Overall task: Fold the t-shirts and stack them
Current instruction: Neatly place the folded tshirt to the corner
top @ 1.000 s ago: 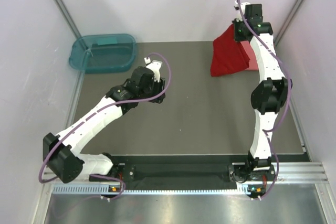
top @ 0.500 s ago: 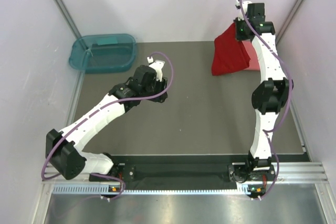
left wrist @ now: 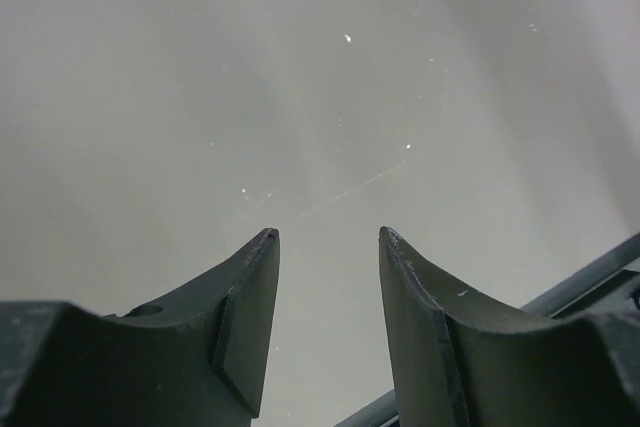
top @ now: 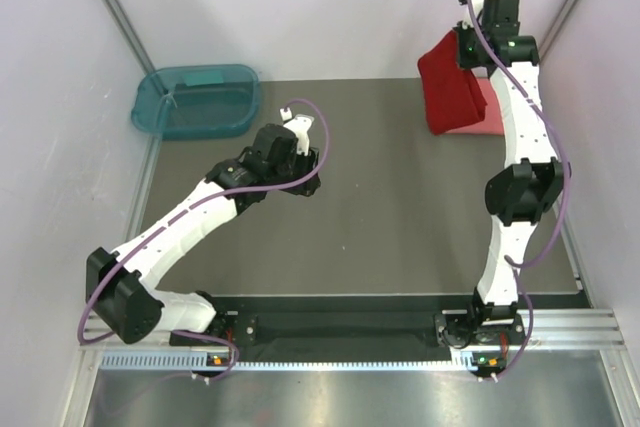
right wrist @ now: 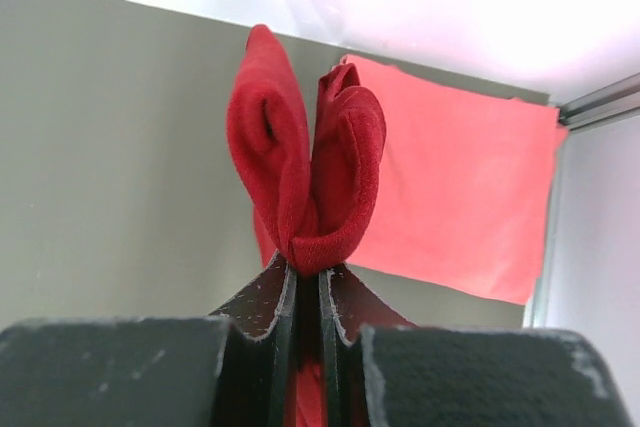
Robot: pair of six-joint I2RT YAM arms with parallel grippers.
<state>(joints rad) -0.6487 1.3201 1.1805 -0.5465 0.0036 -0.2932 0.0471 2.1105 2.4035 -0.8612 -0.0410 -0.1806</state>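
A deep red t-shirt (top: 452, 82) hangs bunched from my right gripper (top: 468, 47), lifted at the far right of the table. In the right wrist view the jaws of this gripper (right wrist: 310, 267) are shut on a fold of the red t-shirt (right wrist: 305, 162). Behind and below it, the coral-pink t-shirt (right wrist: 450, 192) lies flat as a folded rectangle; only its edge (top: 488, 112) shows from above. My left gripper (top: 300, 182) hovers mid-table, left of centre. It is open (left wrist: 325, 237) with nothing between its fingers, only bare table beneath.
A teal translucent tub (top: 196, 100) stands at the back left corner. Pale walls close in both sides, with a metal rail (top: 565, 237) along the right edge. The dark table surface (top: 370, 177) spreads between the two arms.
My right gripper has lifted the red t-shirt higher, with only a small sideways shift, and it hangs over the coral-pink one. The left arm shifted slightly, then stayed still.
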